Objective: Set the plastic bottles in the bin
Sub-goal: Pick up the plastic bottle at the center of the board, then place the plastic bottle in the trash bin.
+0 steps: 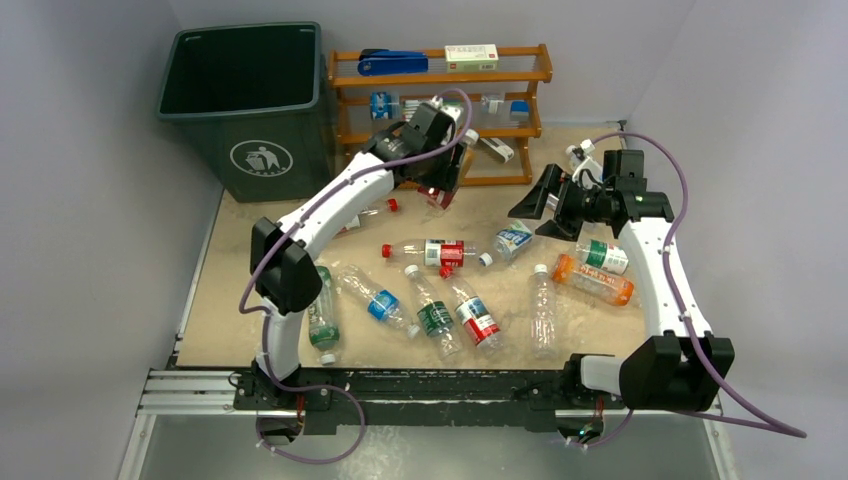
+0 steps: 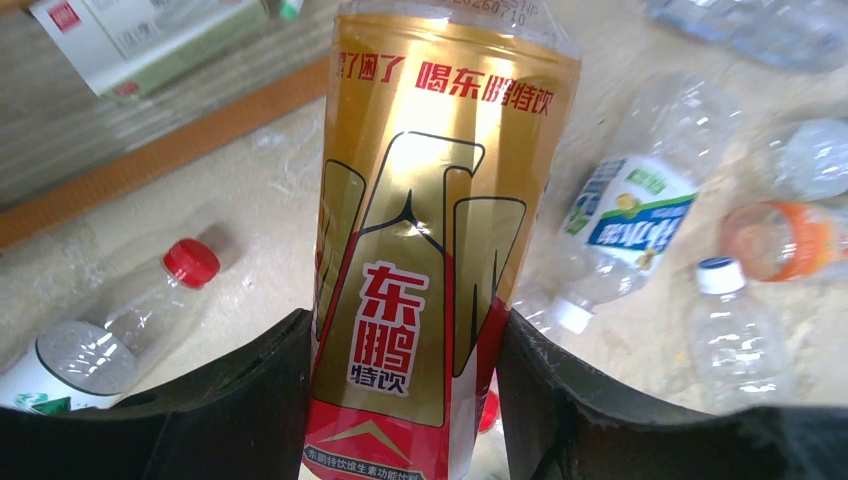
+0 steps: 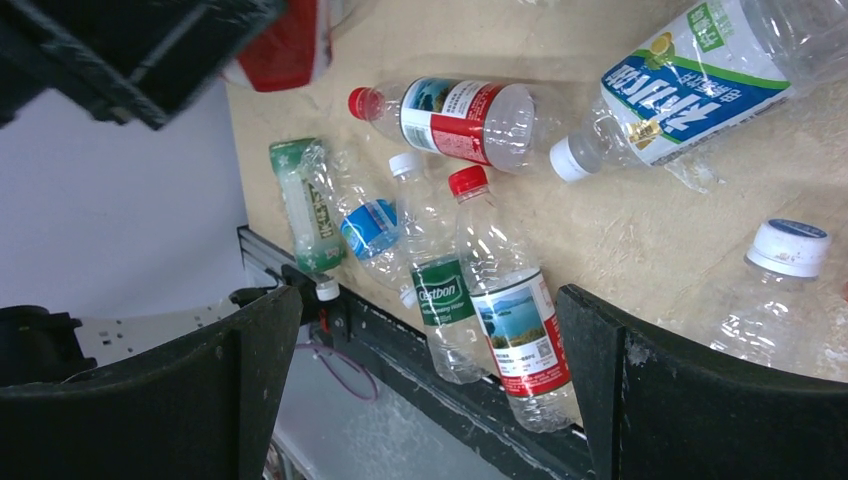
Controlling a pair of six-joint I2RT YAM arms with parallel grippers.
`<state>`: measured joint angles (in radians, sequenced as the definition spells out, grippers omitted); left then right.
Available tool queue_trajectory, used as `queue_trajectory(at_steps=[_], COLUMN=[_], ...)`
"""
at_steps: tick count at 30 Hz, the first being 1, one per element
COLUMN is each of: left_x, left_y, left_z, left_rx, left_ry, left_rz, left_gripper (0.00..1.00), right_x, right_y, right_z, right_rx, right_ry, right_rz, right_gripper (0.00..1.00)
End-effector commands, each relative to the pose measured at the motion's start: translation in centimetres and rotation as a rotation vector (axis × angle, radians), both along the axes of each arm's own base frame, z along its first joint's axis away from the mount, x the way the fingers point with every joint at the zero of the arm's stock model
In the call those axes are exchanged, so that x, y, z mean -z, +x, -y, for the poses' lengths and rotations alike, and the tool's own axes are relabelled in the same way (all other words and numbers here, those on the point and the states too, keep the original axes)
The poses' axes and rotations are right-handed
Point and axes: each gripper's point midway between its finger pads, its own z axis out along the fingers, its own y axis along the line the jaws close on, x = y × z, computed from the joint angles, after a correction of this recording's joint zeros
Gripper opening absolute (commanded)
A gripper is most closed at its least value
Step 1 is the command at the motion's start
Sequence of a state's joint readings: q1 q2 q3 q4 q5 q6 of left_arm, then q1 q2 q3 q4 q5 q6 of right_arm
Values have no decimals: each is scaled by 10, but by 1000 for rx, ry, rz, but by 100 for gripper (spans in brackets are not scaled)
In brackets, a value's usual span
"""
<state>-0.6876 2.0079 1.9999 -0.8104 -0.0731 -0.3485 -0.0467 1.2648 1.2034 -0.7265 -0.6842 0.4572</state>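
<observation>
Gold-labelled drink bottle [image 2: 430, 250] pinched mid-body by left gripper [image 2: 405, 400], seemingly lifted near table's far edge (just before wooden rack [image 1: 520, 100]), likely for carry to green bin [image 1: 290, 135] at far-left corner. Right gripper [image 3: 425, 340] spread, empty, over loose bottles [image 1: 432, 252] mid-table.

Right tool [image 3: 430, 310] gaping and empty, plastic bottles [image 3: 505, 320] lying side by side on the pale table [image 3: 640, 235] beneath it.

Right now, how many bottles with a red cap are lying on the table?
3. A clear bottle lies beside the left arm; a red-labelled bottle lies mid-table; a second red-labelled bottle lies nearer the arm bases. The arms may hide others.
</observation>
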Motion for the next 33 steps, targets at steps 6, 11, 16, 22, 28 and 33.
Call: queue_trajectory(at_steps=[6,11,16,22,28,33], left_x=[-116,-158,-199,-237,-273,-293], left_y=[5,23,43,60,72,81], left_z=[5,-22,-56,-96,-141,-177], left_rx=[15,-41,-84,-143,-209,-267], left_ry=[-266,-467,-632,-744,-795,-825], left_rz=[100,107,149,213,304,370], left_gripper=[46,45,45,45,45,45], right_x=[-16,-12,-10,-6,21,37], right_y=[8,11,16,23,30,37], right_z=[-8,-8,-9,-10,0,8], right_rx=[-36,-38,-43,-39,10,58], right_ry=[39,43,48,42,-53,-124], right_rz=[46,32,25,15,-71,-113], right_gripper=[100,100,100,100,100,100])
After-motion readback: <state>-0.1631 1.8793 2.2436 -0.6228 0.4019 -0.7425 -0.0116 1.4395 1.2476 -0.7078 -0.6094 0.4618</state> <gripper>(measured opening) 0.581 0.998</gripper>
